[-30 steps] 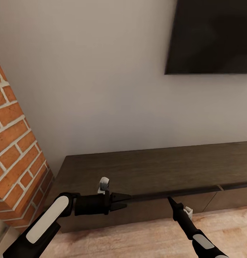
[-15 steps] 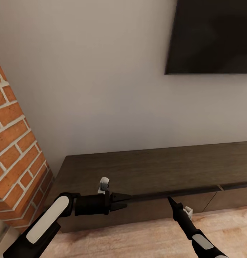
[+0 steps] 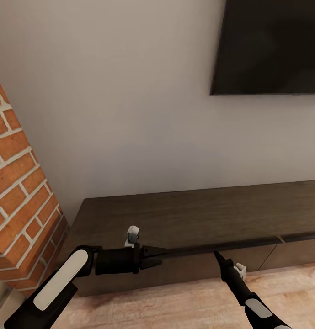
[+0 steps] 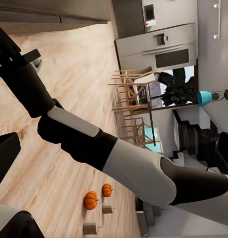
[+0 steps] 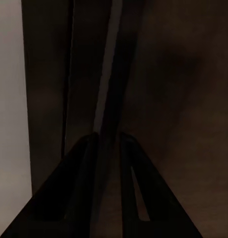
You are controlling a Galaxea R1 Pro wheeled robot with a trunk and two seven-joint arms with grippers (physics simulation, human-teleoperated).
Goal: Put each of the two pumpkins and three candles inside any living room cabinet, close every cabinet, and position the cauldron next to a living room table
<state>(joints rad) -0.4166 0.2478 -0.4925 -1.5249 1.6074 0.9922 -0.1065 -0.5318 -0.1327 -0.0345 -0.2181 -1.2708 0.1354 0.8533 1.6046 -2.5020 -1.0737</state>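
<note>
The long dark brown cabinet (image 3: 189, 219) runs along the wall, and its drawer fronts look flush. My left gripper (image 3: 162, 256) is open, level with the cabinet's front top edge and pointing along it. My right gripper (image 3: 216, 253) is shut, its tip against the seam under the cabinet top. In the right wrist view its fingers (image 5: 86, 188) lie close together at that seam on the cabinet (image 5: 168, 99). The left wrist view looks back across the room to two orange pumpkins (image 4: 90, 200) and two candles (image 4: 107, 208) on the wooden floor.
A brick column (image 3: 18, 192) stands close on the left of the cabinet. A dark TV (image 3: 271, 45) hangs on the wall above it. Wooden floor (image 3: 175, 306) lies in front. Far back in the left wrist view are dining chairs (image 4: 134, 94) and a fridge (image 4: 158, 47).
</note>
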